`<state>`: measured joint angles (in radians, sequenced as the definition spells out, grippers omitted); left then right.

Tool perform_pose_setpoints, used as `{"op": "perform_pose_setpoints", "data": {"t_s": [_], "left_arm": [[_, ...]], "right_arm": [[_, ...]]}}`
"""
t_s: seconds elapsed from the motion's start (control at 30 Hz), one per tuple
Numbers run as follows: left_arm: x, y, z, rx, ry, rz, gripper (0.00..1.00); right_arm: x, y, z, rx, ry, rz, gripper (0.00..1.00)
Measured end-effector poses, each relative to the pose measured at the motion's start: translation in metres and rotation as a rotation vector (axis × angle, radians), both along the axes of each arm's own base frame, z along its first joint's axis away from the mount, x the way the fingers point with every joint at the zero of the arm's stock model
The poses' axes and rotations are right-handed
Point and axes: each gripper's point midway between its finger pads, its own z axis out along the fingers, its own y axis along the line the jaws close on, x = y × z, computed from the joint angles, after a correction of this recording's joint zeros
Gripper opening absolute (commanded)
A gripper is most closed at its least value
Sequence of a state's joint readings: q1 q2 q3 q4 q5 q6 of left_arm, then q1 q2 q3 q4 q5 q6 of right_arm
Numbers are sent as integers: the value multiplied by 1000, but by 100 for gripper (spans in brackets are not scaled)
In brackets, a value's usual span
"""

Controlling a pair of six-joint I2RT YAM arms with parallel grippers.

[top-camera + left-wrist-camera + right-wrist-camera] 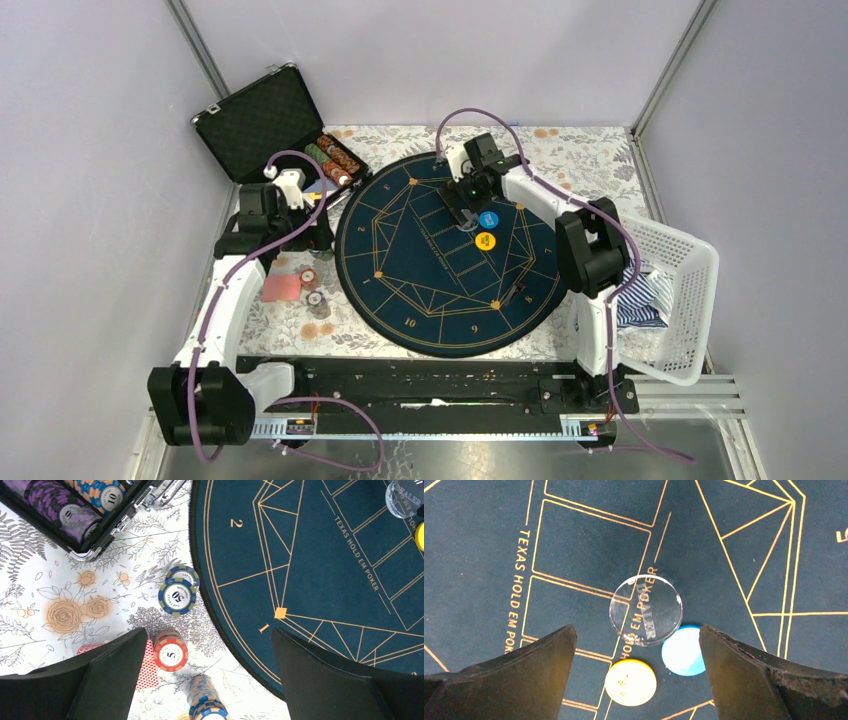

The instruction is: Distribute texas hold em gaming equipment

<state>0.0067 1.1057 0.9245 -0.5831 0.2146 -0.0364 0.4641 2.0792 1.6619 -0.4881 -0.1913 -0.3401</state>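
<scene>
The left gripper (209,647) and right gripper (636,647) both stand wide open, the right above the clear disc (646,609) mid-frame, likely to grab it.

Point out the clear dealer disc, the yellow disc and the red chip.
clear dealer disc (646,610), right wrist view, its middle
yellow disc (630,682), right wrist view, its middle
red chip (170,654), left wrist view, its white centre
</scene>
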Motion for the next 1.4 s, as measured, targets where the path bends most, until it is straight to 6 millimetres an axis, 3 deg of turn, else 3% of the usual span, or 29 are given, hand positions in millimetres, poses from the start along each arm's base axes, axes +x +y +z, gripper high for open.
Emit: {"op": "perform_pose_setpoints", "data": {"t_s": [0.27, 0.7, 1.07, 1.27, 1.4], "left_arm": [[-3, 9, -6, -18, 2, 40, 99], [0, 10, -4, -20, -13, 43, 99], [0, 12, -7, -15, -15, 50, 99], [1, 16, -8, -9, -12, 72, 99], [1, 20, -8, -20, -9, 104, 99]], "right_arm": [[6, 3, -28, -28, 40, 0, 96], [6, 1, -50, -60, 79, -4, 89], [6, 0, -51, -96, 63, 5, 58], [-3, 4, -46, -118, 64, 31, 54], [-23, 21, -23, -110, 47, 92, 54]]}}
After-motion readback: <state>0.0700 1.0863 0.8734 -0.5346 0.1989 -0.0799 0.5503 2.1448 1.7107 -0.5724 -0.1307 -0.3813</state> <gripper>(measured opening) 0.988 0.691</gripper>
